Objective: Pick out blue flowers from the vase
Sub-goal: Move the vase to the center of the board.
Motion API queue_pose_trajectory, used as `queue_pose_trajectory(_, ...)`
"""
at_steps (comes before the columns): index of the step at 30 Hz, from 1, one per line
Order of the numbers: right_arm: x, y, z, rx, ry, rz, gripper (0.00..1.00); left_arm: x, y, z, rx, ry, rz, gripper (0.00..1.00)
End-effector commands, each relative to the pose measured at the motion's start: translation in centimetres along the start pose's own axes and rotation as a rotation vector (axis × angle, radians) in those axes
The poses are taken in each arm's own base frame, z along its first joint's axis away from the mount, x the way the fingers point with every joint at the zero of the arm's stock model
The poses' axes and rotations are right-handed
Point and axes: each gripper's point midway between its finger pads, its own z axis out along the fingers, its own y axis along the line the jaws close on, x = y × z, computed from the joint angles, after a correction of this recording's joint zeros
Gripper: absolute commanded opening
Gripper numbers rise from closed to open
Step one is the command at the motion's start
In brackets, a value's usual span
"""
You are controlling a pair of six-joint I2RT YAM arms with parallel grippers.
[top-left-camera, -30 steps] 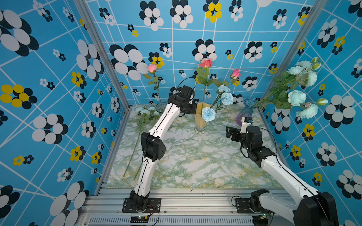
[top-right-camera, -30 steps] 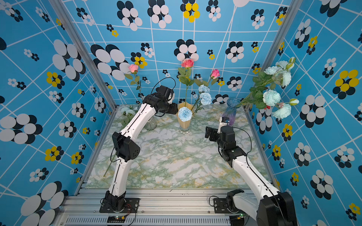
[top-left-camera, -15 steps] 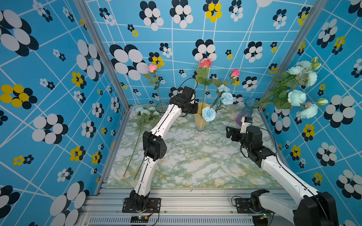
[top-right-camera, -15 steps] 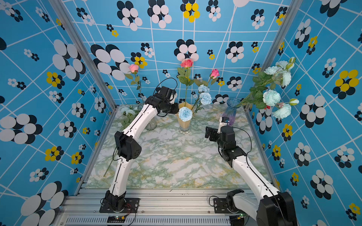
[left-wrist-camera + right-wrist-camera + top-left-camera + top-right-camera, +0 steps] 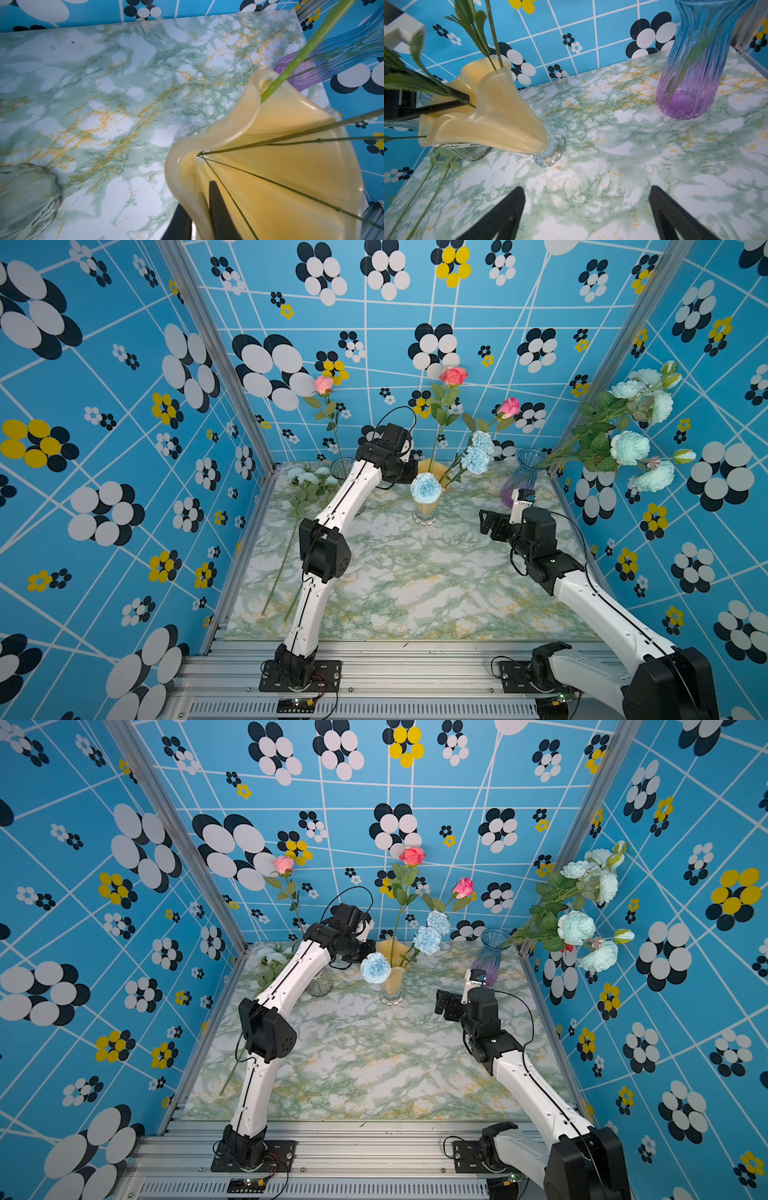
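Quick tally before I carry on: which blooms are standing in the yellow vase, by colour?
In the yellow vase:
pale blue carnations: 3
red rose: 1
pink rose: 1
Total: 5

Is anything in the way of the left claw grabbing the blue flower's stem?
Seemingly yes. In the left wrist view the rim of the yellow vase sits between the fingers of the left gripper: one is inside beside a thin stem, the other outside.
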Motion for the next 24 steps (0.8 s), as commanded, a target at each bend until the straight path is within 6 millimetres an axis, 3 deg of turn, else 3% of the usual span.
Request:
queue_pose_trajectory(1,-0.8,-0.1,-0.2,0.011,-0.013,0.007,0.96,2.2,-0.2,-3.6,0.014,0.076,-0.004,0.00)
queue_pose_trajectory(16,-0.9,-0.1,-0.3,0.012,-0.019,0.010,0.96,10.2,-1.6,-12.1,0.033,0.119,0.031,0.00)
queue_pose_trajectory(24,-0.9,-0.2,-0.3,0.013,-0.019,0.009,0.97,14.2,-2.7,-14.8,0.089,0.074,0.013,0.00)
